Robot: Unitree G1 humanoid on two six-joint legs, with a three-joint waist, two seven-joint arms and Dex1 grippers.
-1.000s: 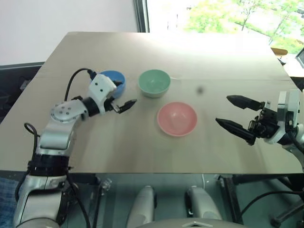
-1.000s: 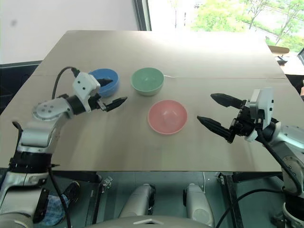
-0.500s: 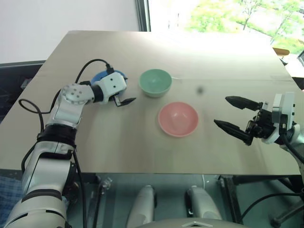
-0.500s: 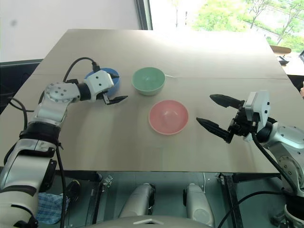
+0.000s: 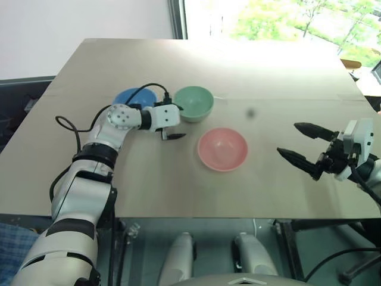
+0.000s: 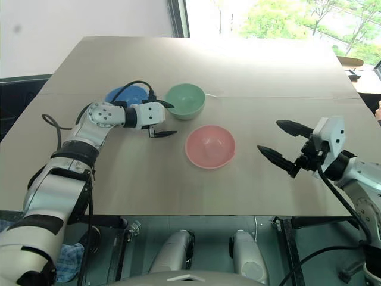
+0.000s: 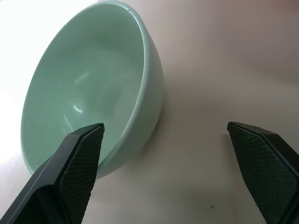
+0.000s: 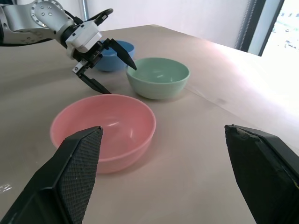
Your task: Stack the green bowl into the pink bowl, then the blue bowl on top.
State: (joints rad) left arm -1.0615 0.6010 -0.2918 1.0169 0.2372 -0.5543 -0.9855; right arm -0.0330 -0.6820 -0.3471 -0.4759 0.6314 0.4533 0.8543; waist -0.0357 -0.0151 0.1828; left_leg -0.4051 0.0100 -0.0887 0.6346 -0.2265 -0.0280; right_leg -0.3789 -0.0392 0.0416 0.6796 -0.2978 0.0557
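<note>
Three bowls stand on the table. The blue bowl (image 5: pixel 131 96) is at the far left, the green bowl (image 5: pixel 193 103) beside it, and the pink bowl (image 5: pixel 222 149) nearer me, right of centre. My left gripper (image 5: pixel 182 122) is open just left of the green bowl, one finger near its rim and the other low over the table. In the left wrist view the green bowl (image 7: pixel 88 84) lies partly between the open fingers (image 7: pixel 77 158). My right gripper (image 5: pixel 287 138) hangs open right of the pink bowl, well apart from it and holding nothing.
The beige table (image 5: pixel 178 185) has a seam (image 5: pixel 286 99) running across behind the bowls. Its front edge lies close below my arms. A window (image 5: pixel 280 18) stands beyond the far edge.
My left arm has swung right, from in front of the blue bowl to the green bowl's left side, and its wrist has rolled. My right gripper has drifted slightly to the right.
</note>
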